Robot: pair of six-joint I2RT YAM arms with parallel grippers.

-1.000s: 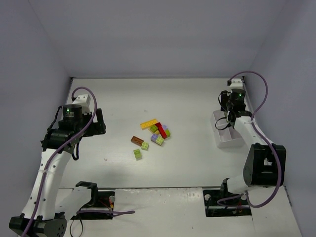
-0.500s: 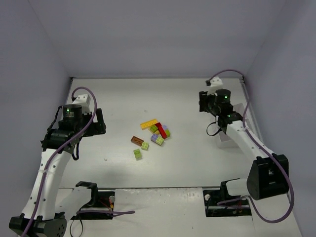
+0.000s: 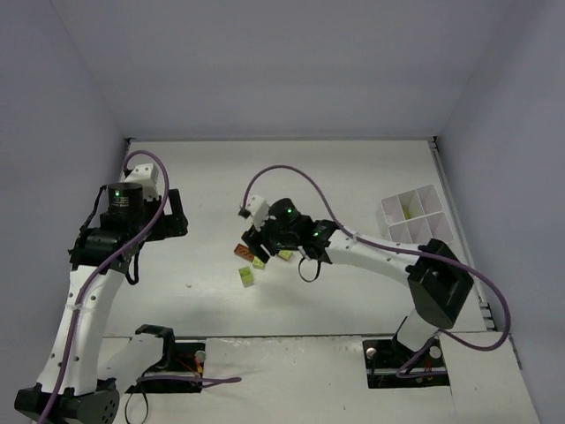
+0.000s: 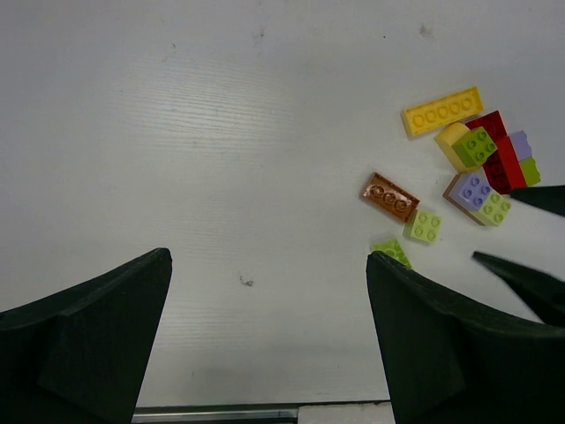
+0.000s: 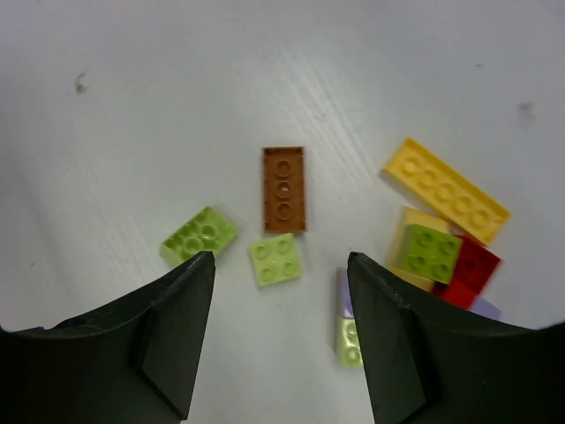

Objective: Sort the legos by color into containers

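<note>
Right tool [image 5: 281, 265] spread, holding nothing; small lime lego [image 5: 274, 259] lies between its fingers, brown lego [image 5: 283, 189] just beyond. Left tool [image 4: 267, 265] spread wide, empty, above the table [image 4: 221, 132].

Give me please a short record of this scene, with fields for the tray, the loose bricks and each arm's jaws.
tray: far right; one lime piece inside
loose bricks: piled in the middle; brown plate, yellow plate, red brick, small lime brick among them
right jaws: open, empty, over the pile, nearest the small lime brick
left jaws: open, empty, left of the pile
</note>
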